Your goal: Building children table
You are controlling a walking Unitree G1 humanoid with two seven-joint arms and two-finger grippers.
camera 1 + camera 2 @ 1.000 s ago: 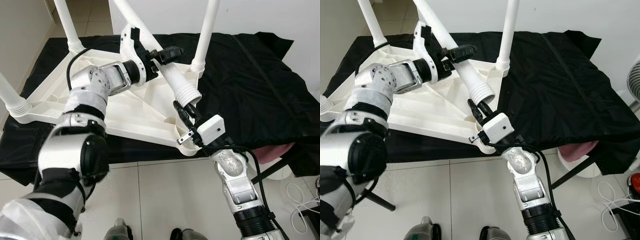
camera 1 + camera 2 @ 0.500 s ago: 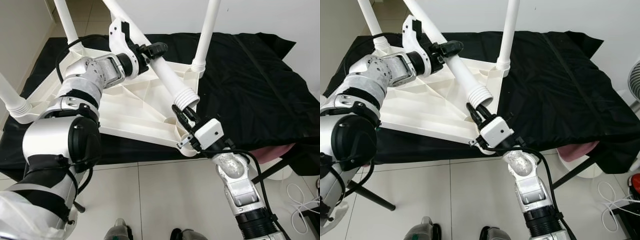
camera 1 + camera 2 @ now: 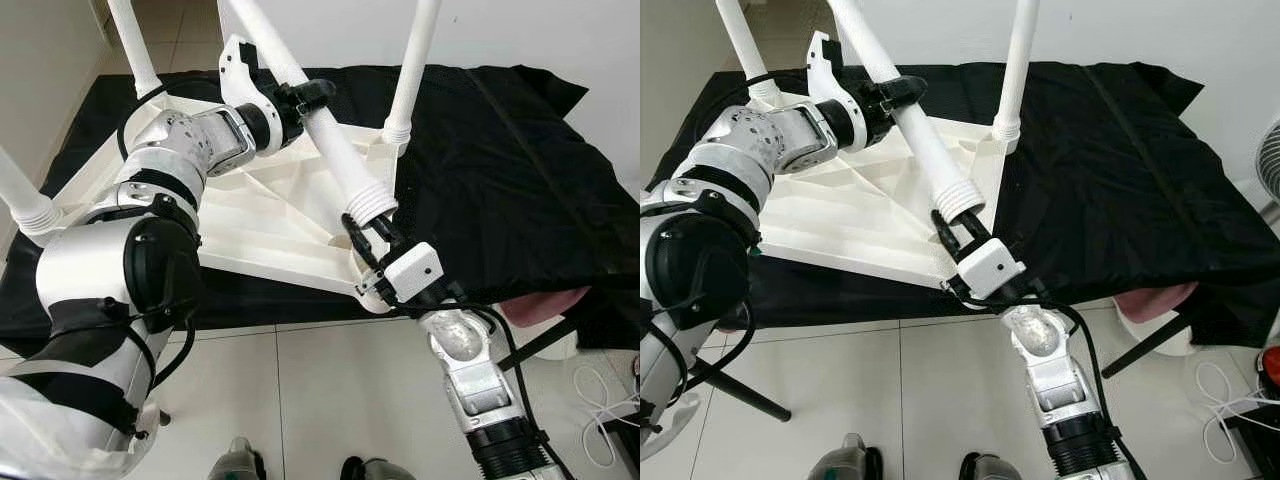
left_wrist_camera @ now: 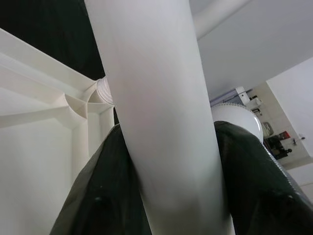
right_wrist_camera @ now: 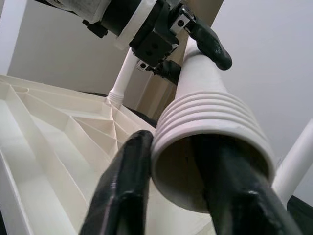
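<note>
My left gripper [image 3: 305,97] is clamped around the loose leg [image 3: 335,150] midway up; my right gripper [image 3: 368,237] pinches its threaded end's rim, one finger inside. The leg hangs tilted just above the corner socket of the upturned tabletop [image 3: 250,215]. Next, I judge: align upright, lower, twist in.

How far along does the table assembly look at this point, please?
Done: three legs already stand in the upturned tabletop, such as one at the far corner. In hand: the left gripper clamps the fourth leg, while the right gripper steadies its threaded end above the near corner socket. Left: seating that leg, then turning the table upright.
</note>
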